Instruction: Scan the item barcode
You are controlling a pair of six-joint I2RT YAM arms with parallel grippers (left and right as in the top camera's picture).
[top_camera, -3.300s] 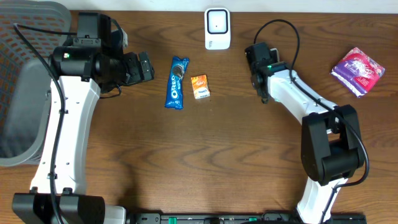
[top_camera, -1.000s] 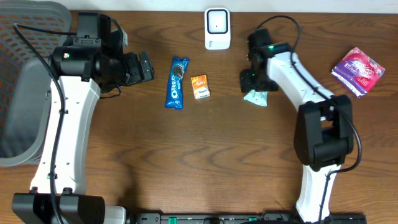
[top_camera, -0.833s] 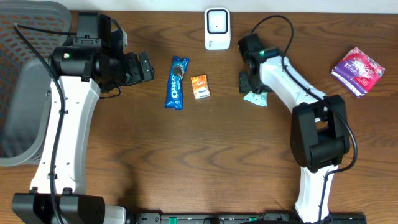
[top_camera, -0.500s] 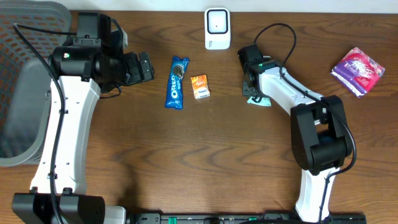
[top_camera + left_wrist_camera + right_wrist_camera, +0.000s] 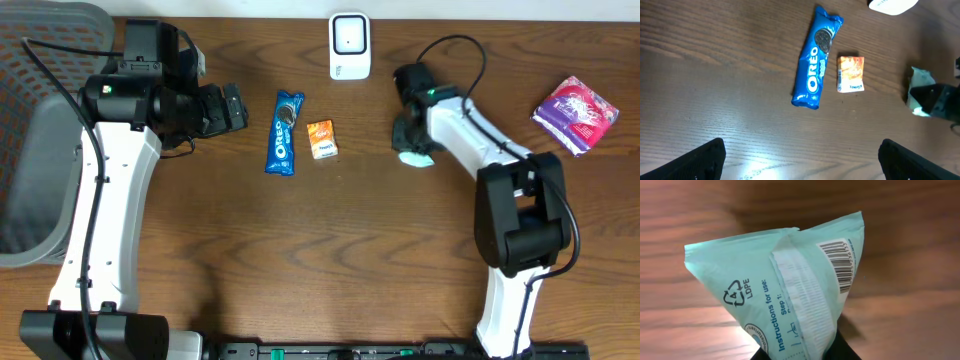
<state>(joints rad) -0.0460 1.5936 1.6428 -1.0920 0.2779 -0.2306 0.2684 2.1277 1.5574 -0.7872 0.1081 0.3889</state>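
Here, a mint-green packet [image 5: 790, 290] fills the right wrist view. Its back faces the camera, with a crimped seam running down the middle. A black barcode [image 5: 840, 265] sits by its upper right edge, and a recycling triangle and the words "Instructions for use" are printed on the left. The packet's lower end sits between the dark fingers [image 5: 842, 350] of the right gripper [image 5: 410, 138], which are closed narrowly on it. Blurred brown wood lies behind it.

From overhead, the packet [image 5: 417, 156] shows as a pale patch just below the right gripper, on the right half of the wooden table [image 5: 320, 260]. Whether it rests on the wood or is lifted off it cannot be told.

A white scanner [image 5: 349, 45] stands at the far edge of the table, up and to the left of the packet and apart from it. Left of the packet lies a small orange packet [image 5: 321, 139]. A blue Oreo pack [image 5: 284, 132] lies lengthwise just beside that one, without touching it. Near the right edge of the table, well apart from the rest, lies a purple packet [image 5: 575, 113].

The left gripper [image 5: 232, 108] hangs over the left part of the table, pointing toward the Oreo pack. Its fingers [image 5: 705, 160] are spread wide with nothing between them. Its wrist view takes in the Oreo pack, the orange packet and, at the right edge, the mint-green packet. A grey mesh object [image 5: 40, 130] sits at the left edge of the overhead view.
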